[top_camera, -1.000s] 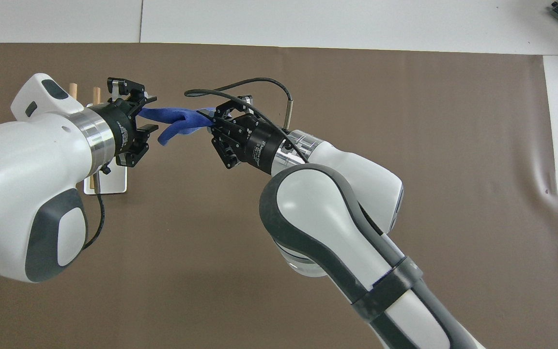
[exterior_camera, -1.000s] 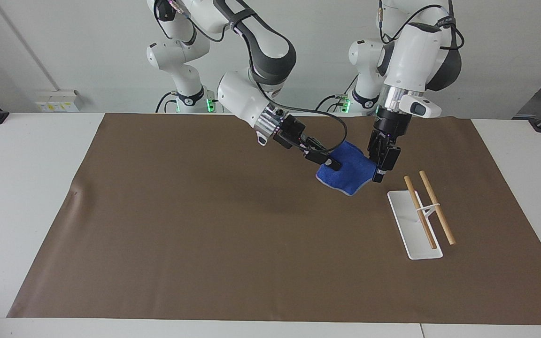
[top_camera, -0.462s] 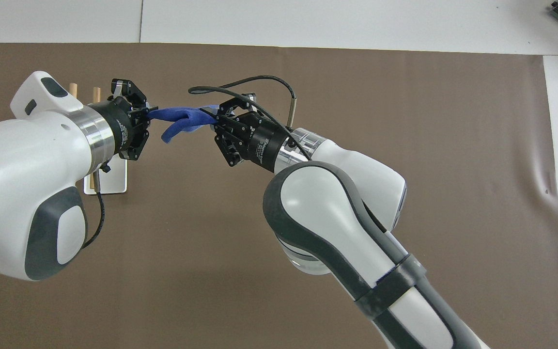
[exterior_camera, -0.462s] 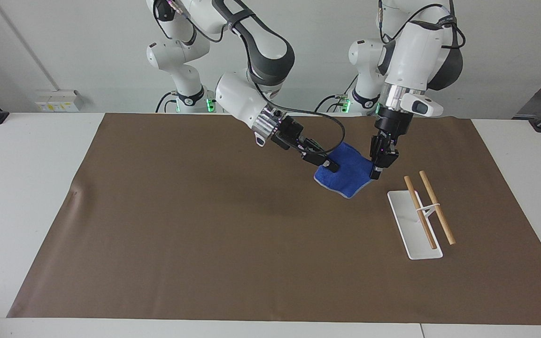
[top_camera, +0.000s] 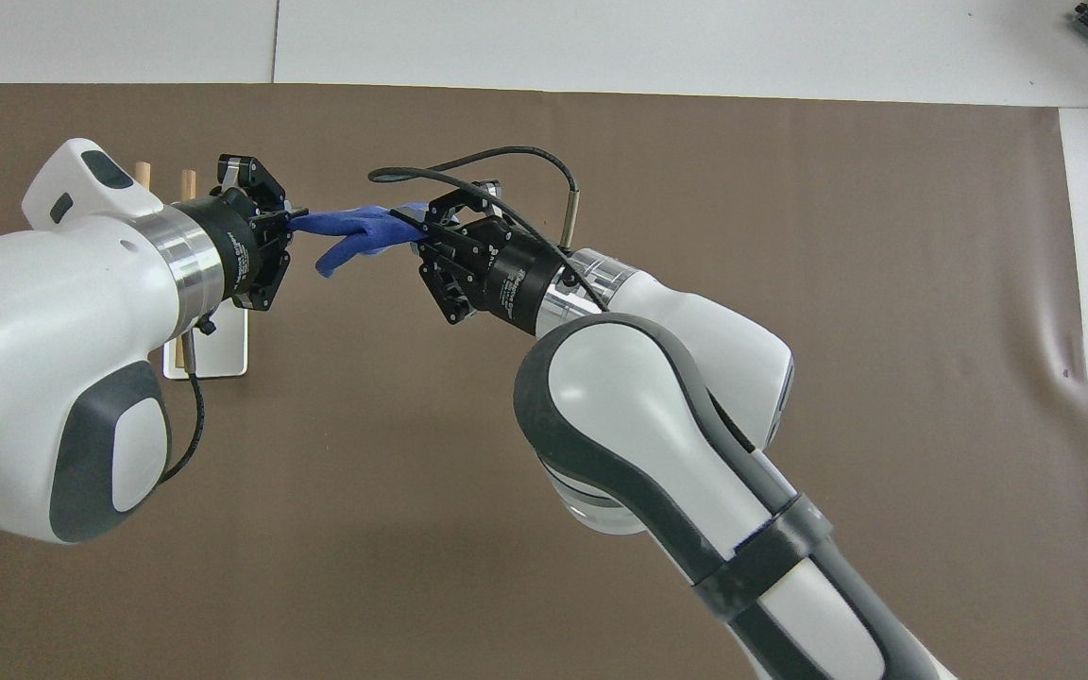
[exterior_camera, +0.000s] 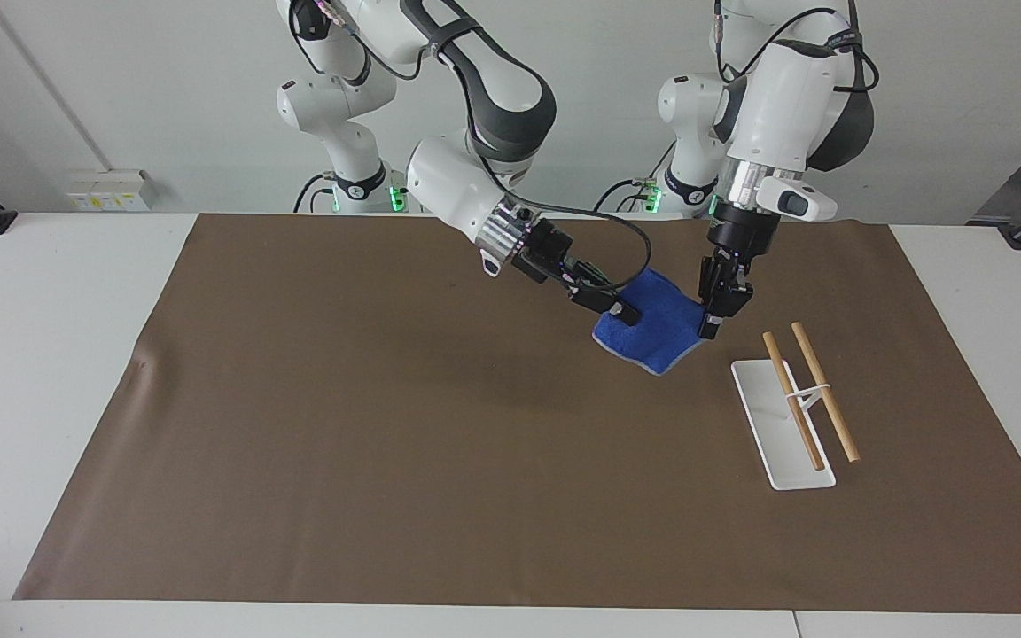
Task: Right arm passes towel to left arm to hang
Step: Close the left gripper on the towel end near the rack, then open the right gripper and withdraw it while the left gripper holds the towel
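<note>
Towel (exterior_camera: 650,324) hung in the air over the brown mat (exterior_camera: 386,425), clamped at one edge by the left gripper (exterior_camera: 713,326) and at the other by the right gripper (exterior_camera: 619,309), apparently mid-handover. Rack (exterior_camera: 796,409) stood just beside, toward the left arm's end, likely for hanging. No legible writing.

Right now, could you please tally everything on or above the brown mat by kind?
Blue towel: 1
White rack base: 1
Wooden rods: 2
Grippers, left and right, both gripping the towel: 2
Total: 6
</note>
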`<state>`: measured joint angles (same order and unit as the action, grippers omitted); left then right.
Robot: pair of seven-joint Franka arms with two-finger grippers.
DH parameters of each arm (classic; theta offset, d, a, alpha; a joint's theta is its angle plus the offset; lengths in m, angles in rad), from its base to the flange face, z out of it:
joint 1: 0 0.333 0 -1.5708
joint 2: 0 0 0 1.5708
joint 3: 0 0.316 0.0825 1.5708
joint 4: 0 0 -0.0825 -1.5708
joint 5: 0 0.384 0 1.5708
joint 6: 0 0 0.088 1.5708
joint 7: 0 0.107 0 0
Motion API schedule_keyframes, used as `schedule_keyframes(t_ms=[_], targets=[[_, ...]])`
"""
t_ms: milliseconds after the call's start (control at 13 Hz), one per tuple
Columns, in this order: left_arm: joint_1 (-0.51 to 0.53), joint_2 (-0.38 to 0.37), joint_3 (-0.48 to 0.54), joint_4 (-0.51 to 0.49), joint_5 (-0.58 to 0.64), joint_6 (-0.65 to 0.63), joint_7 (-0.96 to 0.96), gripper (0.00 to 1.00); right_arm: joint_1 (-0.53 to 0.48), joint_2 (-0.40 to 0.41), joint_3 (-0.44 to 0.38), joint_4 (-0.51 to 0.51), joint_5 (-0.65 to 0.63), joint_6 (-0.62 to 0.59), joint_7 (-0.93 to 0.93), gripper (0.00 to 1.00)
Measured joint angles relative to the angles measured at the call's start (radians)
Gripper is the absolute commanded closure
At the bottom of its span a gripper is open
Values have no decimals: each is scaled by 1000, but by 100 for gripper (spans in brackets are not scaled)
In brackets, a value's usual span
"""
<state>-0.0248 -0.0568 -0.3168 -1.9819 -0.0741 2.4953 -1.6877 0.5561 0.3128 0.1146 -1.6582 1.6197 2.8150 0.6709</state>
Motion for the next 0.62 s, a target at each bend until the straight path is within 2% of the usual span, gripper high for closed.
schedule_keyframes(t_ms=[231,385,615], targets=[[1,1,4,0,0,0,55,100,-6,0,-6,-1,-80,0,-27,0],[4,1,9,0,0,0,105,100,-13,2,-8,-12,-202,25,-73,0],[10,1,17,0,0,0,194,100,-31,5,-12,-86,-399,110,-214,0]])
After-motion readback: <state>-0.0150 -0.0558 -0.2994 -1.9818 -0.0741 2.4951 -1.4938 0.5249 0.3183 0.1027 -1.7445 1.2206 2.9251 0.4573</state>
